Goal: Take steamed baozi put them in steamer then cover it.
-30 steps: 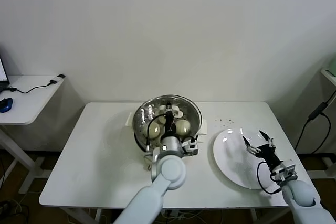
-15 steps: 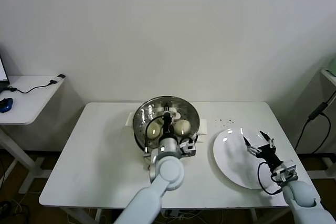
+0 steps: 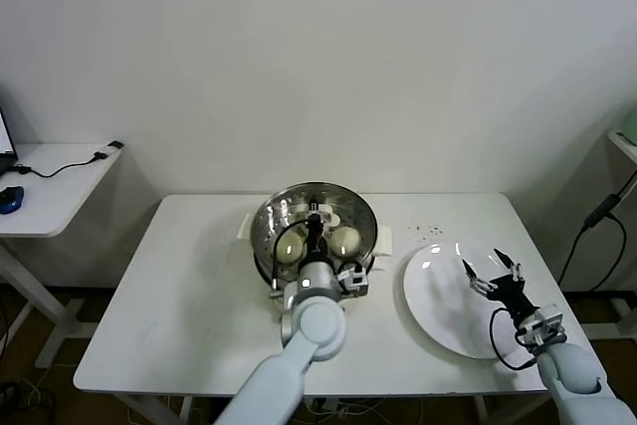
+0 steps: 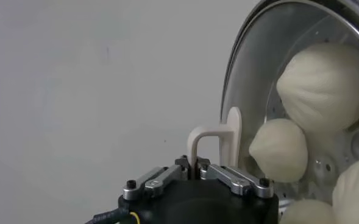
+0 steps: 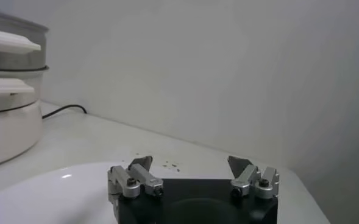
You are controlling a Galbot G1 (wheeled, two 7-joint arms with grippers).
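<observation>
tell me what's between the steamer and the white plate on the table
Nothing but a few small dark specks: in the head view only a strip of white table separates the steamer from the white plate.

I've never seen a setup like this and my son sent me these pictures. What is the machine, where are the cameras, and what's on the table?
It is a two-armed robot. One camera looks down from its head; one sits on each wrist. On the white table stands a shiny round steel steamer holding cream-white dough buns. The left end effector is shut on the cream handle of the clear glass lid over the steamer. The right end effector hangs open above a flat white plate, holding nothing.
</observation>
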